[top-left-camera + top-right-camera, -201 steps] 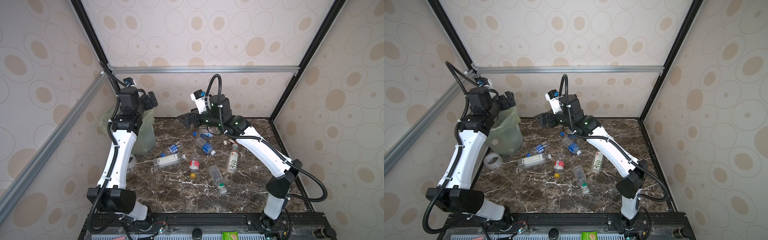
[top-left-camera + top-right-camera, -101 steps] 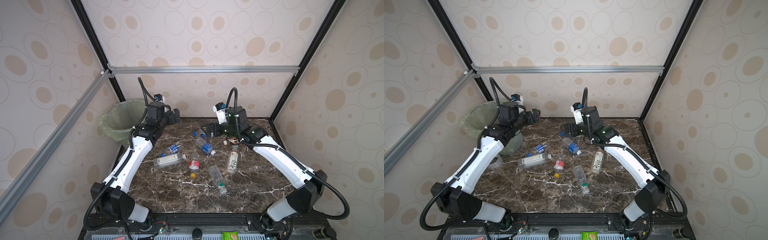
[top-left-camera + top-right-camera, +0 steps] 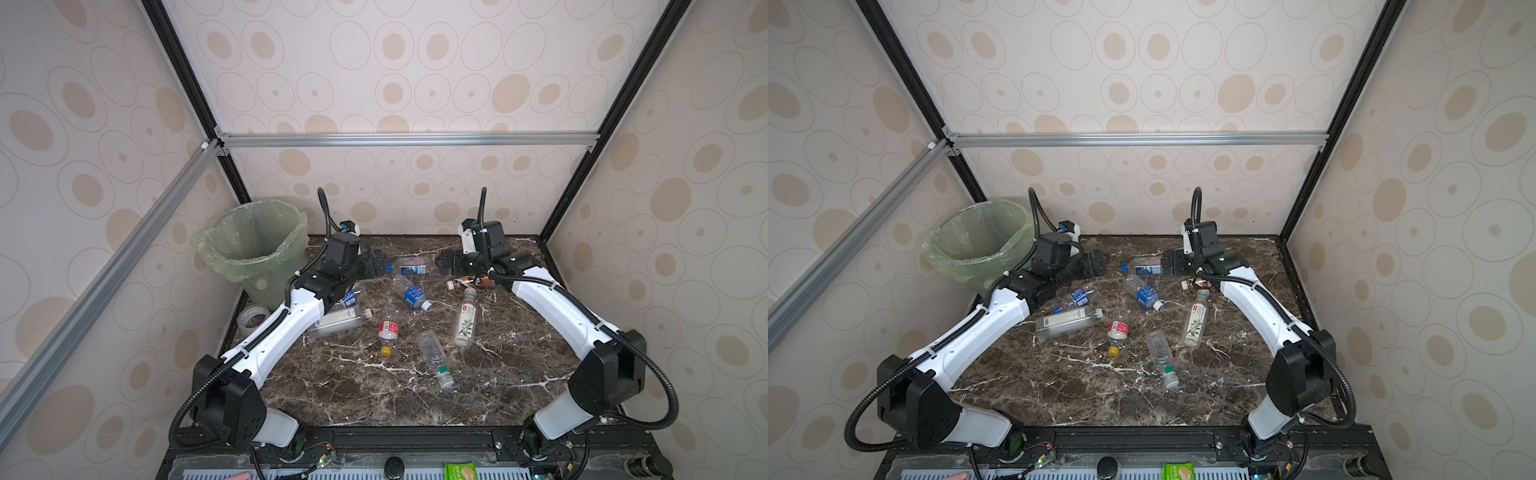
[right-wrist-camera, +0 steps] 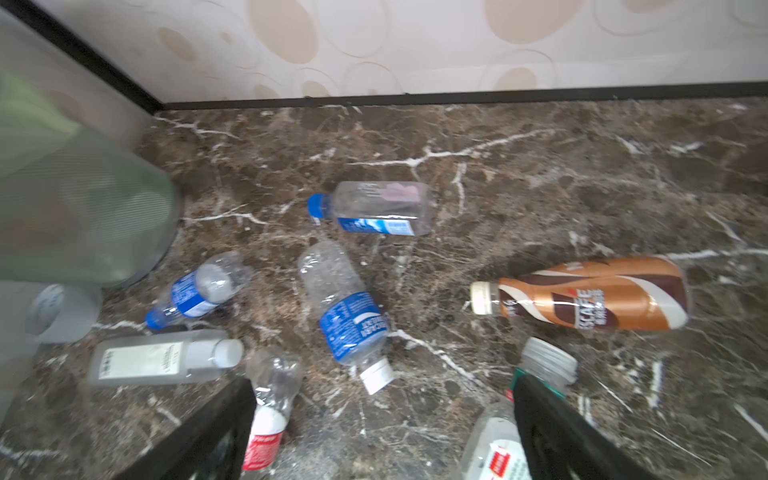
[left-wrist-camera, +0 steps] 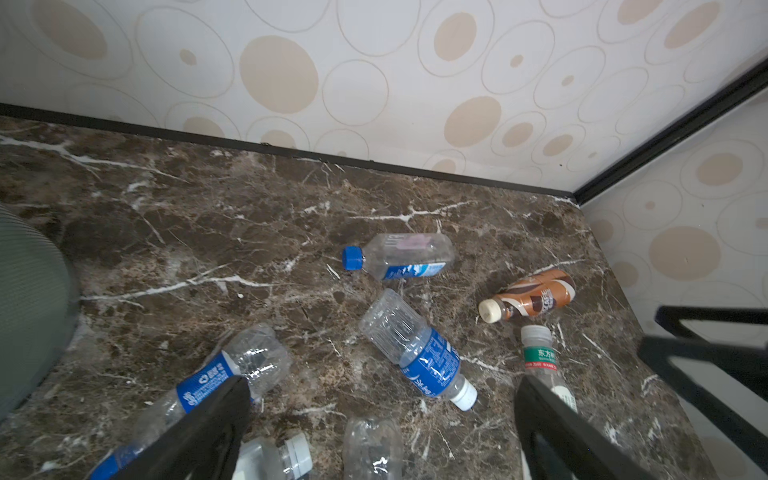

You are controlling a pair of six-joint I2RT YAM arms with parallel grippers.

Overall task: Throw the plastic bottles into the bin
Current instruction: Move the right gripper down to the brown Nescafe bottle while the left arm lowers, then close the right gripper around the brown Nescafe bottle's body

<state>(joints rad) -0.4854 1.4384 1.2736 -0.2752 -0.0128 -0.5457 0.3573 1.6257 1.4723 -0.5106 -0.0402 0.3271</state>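
Several plastic bottles lie on the marble table. A blue-capped bottle [image 3: 409, 266] lies between my two grippers at the back. In front of it are a blue-labelled bottle with a white cap [image 3: 409, 293], a white-labelled one [image 3: 466, 318], a red-labelled one [image 3: 387, 330] and a clear one [image 3: 434, 359]. A brown bottle [image 4: 590, 293] lies partly under my right arm. The green-lined bin [image 3: 253, 245] stands at the back left. My left gripper [image 3: 376, 266] and right gripper [image 3: 446, 264] face each other well above the table, both open and empty.
A clear tape roll [image 3: 252, 316] lies by the bin's foot at the left edge. A square clear bottle [image 3: 338, 322] and a small crumpled blue-labelled one [image 3: 351, 297] lie partly under my left arm. Walls close the table at the back and both sides.
Both arms have dropped but are still well above the table. The left gripper swung right off the bin, and the right gripper drew back rightward. Both stayed open.
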